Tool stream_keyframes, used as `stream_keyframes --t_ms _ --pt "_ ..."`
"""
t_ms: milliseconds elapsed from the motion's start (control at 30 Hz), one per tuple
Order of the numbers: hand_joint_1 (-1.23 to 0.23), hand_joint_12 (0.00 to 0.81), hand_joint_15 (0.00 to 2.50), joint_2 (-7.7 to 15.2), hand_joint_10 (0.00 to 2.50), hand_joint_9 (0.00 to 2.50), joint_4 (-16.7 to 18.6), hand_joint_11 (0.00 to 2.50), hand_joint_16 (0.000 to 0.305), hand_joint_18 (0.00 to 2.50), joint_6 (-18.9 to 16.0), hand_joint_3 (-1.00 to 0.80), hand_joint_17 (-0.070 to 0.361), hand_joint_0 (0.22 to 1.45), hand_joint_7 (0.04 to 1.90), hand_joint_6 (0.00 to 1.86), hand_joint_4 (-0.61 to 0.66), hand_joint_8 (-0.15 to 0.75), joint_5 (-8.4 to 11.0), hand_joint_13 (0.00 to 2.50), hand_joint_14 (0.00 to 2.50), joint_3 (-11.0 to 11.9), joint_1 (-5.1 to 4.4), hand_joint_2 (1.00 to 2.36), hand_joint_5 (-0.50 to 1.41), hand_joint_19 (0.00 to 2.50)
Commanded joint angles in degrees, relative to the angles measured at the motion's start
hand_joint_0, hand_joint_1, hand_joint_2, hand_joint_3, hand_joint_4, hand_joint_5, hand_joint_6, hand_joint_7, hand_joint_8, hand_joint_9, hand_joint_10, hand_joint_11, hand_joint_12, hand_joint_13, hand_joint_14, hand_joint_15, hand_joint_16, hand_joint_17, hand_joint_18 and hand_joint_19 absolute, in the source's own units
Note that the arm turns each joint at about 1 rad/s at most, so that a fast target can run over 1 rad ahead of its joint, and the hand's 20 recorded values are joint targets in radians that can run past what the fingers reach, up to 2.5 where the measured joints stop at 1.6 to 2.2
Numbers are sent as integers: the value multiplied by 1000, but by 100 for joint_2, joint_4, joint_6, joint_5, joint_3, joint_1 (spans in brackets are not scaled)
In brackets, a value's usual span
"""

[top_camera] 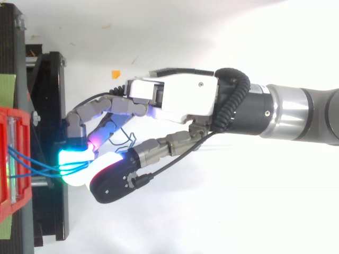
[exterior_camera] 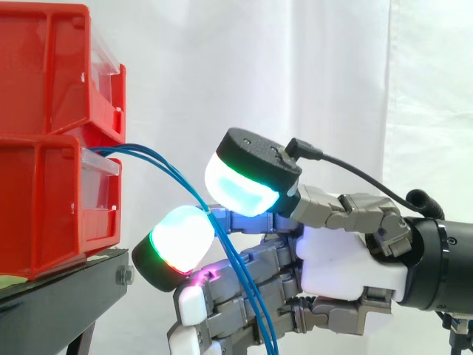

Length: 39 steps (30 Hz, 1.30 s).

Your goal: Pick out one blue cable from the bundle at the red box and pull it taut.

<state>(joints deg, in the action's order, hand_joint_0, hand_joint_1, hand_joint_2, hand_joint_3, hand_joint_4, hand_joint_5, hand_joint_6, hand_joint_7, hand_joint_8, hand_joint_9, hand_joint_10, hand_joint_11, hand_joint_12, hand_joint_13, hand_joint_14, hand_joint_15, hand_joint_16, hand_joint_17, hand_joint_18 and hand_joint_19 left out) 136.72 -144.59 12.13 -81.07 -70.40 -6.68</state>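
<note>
Fingers (exterior_camera: 181, 240) are sitting narrow, two pads pinching the blue cables (exterior_camera: 250, 292) near the lower bin (exterior_camera: 44, 214). Several strands are lying in the pinch. The hand (exterior_camera: 347, 259) should be keeping one only, then drawing level away from the bin. Cables are issuing from that bin's mouth; what else it is holding cannot be told.

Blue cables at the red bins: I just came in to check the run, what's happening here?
A robot hand is working at the blue cables that come out of the lower red bin on the black stand. Its glowing pads pinch the strands, seemingly more than one. The cables curve loosely from bin to hand and hang down past it, so nothing is pulled taut yet.
</note>
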Motion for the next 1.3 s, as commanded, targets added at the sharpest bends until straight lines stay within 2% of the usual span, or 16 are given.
stream_keyframes --t_ms 0,100,200,333,367,467,600,733,867,900,1033,1267 --pt "-408 338 489 4 29 847 -78 671 51 630 9 -484 116 543 1039 687 99 269 -76 786 21 70 53 1001 -111 531" --pt "-396 336 491 -5 31 876 -245 682 50 629 18 -453 113 569 1027 704 92 270 -137 791 20 185 88 1005 -109 537" --pt "-457 334 496 -5 30 879 -509 680 50 634 44 -373 112 585 1000 725 85 273 -217 799 20 325 140 1011 -112 537" --pt "-532 332 504 -5 29 855 -597 707 51 639 88 -277 114 571 975 770 90 273 -225 797 22 378 167 1016 -130 545" --pt "-561 336 501 -5 31 848 -597 710 51 643 88 -261 115 565 917 806 100 276 -225 797 20 378 167 1016 -143 544" --pt "-598 335 501 4 32 837 -597 724 51 644 88 -288 116 564 851 833 117 271 -199 792 20 378 149 1015 -156 551" --pt "-499 355 499 4 28 856 -597 706 56 679 97 -500 127 492 841 807 141 292 -181 808 19 369 96 1000 -147 529" --pt "-430 374 490 4 29 864 -623 701 61 706 97 -500 138 447 833 787 155 310 -181 822 20 378 70 1000 -139 529" --pt "-588 382 488 4 29 859 -615 702 63 729 88 -500 141 429 858 770 148 310 -173 827 18 369 61 1000 -140 517" --pt "-662 375 490 4 30 850 -606 708 61 716 88 -500 136 448 850 774 136 306 -181 820 19 369 61 1000 -146 525" --pt "-793 347 502 4 31 803 -606 716 55 692 88 -500 124 503 840 791 111 269 -173 803 21 369 44 1000 -161 533" --pt "-792 336 514 13 31 791 -562 720 53 693 97 -500 118 537 835 785 106 255 -164 801 22 325 -18 1000 -164 546"
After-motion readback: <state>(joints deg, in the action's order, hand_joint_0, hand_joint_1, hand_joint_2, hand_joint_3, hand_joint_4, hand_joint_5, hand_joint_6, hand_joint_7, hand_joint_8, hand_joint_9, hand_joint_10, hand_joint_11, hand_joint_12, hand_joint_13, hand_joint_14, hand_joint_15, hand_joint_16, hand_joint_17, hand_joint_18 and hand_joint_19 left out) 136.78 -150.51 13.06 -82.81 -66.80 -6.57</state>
